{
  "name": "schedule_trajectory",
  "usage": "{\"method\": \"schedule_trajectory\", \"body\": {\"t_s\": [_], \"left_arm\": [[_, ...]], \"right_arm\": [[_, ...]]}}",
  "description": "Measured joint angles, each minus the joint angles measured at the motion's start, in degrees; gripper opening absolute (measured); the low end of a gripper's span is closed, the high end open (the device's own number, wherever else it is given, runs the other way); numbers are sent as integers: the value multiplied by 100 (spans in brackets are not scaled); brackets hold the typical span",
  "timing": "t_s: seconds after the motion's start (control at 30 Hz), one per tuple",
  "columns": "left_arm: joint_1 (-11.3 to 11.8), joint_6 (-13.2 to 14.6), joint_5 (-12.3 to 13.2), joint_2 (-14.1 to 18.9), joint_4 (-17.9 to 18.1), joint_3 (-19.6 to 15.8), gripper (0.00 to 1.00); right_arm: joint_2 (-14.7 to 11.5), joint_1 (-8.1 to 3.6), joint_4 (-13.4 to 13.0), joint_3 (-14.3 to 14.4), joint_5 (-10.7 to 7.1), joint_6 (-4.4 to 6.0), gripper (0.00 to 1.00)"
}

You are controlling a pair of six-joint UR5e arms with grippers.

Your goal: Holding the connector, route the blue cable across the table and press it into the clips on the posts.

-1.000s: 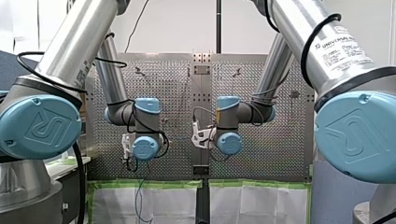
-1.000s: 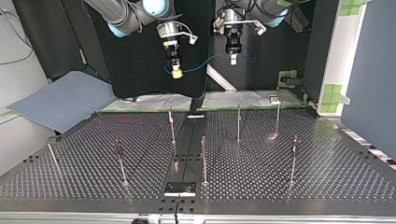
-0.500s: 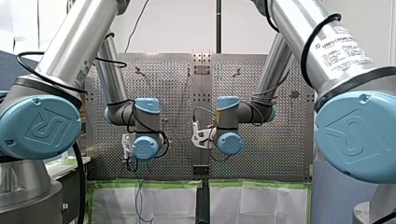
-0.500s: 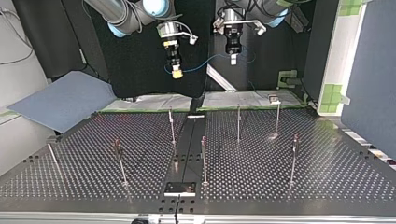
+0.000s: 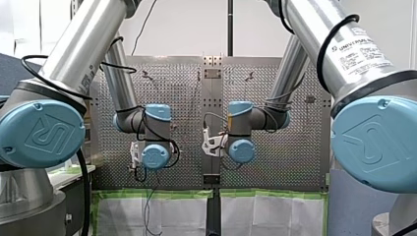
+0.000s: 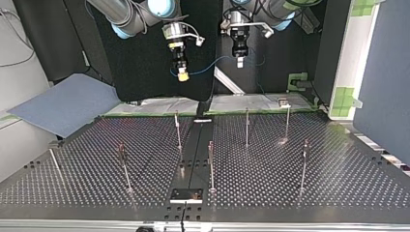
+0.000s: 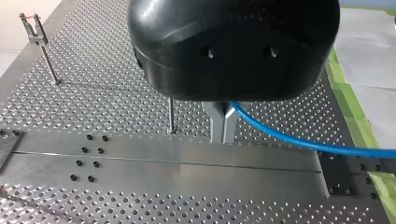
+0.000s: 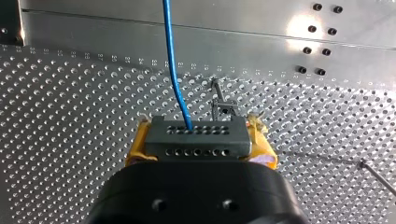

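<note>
The perforated table (image 6: 290, 183) spreads dark and wide under both arms, with thin posts (image 6: 247, 126) standing across it, each tipped with a small clip (image 8: 223, 106). Both grippers hang high over its far edge, well clear of every post. The right gripper (image 6: 183, 75) is clamped on the grey connector (image 8: 196, 137), with yellow pads (image 8: 138, 144) bearing on either end of the block. The blue cable (image 8: 173, 65) leaves the connector's face and crosses in mid-air to the left gripper (image 7: 223, 136), whose metal fingers stand nearly together, pinching the cable. No clip holds any cable, so I judge the routing has barely begun.

To do this step well, the right grip should be firm so the connector cannot twist, while the left fingers steer the span. I would bring the pair down together with only a gentle sag between them. The cable should sit squarely over a clip's mouth before it is pressed straight down. Pulling it taut risks bending a slender post or dragging the connector askew.
</note>
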Motion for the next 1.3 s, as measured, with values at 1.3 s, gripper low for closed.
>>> {"method": "schedule_trajectory", "body": {"t_s": [1.3], "left_arm": [[-7,7,-7,5,-10,-5,0]], "right_arm": [[744,219,1151,-325,70,-88,0]]}}
